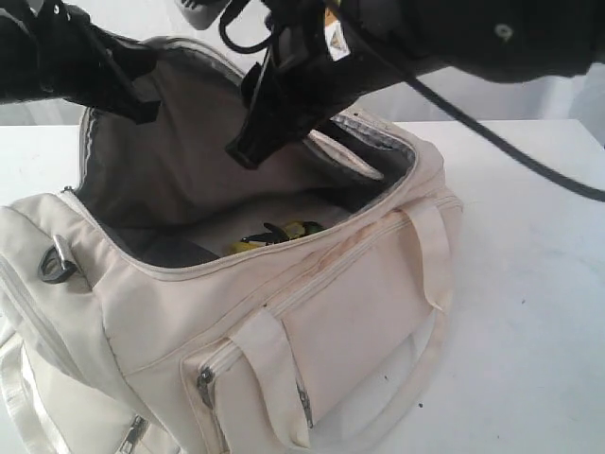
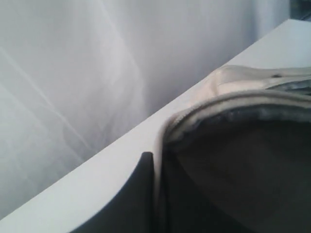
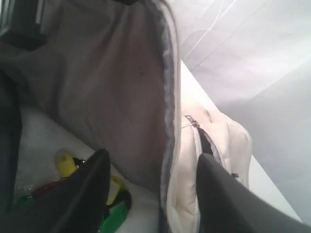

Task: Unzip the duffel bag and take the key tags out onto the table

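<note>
Because the main zip is already undone, the duffel bag [image 1: 331, 312] lies wide open on the table [image 1: 529, 284], and its big flap [image 1: 189, 142] stands upright rather than sagging over the mouth. That is the work of the left gripper [image 1: 140, 106]. It sits at the flap's top rim, and in the left wrist view the cream edge runs tight against one dark finger [image 2: 138, 194]. The fingers therefore read as clenched on the fabric, propping the lid so the opening is clear.

The right gripper [image 1: 248, 147] reaches down across the middle into that opening. Its wrist view shows two fingers spread apart, one inside by the grey lining and one outside. The flap's edge passes between them and neither presses on it, so this gripper grasps nothing.

The key tags [image 1: 276, 234] lie loose on the bag's floor near the inner finger, untouched, with yellow, green and a touch of red showing.

As I judge it, the unzipping is done and the fetching remains: the right arm would need to clear the rim, drop to the bunch and close on it while the left props the flap
</note>
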Action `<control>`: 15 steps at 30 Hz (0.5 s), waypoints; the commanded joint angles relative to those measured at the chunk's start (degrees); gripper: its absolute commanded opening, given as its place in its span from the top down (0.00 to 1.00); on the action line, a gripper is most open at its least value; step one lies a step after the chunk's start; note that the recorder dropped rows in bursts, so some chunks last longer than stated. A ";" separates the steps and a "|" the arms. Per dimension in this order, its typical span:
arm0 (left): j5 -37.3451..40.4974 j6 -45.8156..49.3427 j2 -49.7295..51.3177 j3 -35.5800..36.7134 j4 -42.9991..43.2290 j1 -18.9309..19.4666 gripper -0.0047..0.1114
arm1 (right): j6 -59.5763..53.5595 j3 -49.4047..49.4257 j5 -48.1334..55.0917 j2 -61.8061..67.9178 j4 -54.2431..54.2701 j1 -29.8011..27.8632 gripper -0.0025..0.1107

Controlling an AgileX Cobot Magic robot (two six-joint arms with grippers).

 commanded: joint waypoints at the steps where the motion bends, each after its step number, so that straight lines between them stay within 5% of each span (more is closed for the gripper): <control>1: -10.87 8.19 4.16 -3.87 -0.64 0.21 0.96 | 0.47 -0.39 1.89 -4.09 3.71 -0.35 0.52; 9: -14.73 6.93 9.08 -8.12 -2.37 11.71 0.96 | -0.42 0.50 17.24 -5.33 8.58 -0.35 0.52; 15: -13.14 4.41 12.42 -8.12 -3.03 15.27 0.96 | -2.99 0.50 17.49 -5.33 11.26 -0.35 0.52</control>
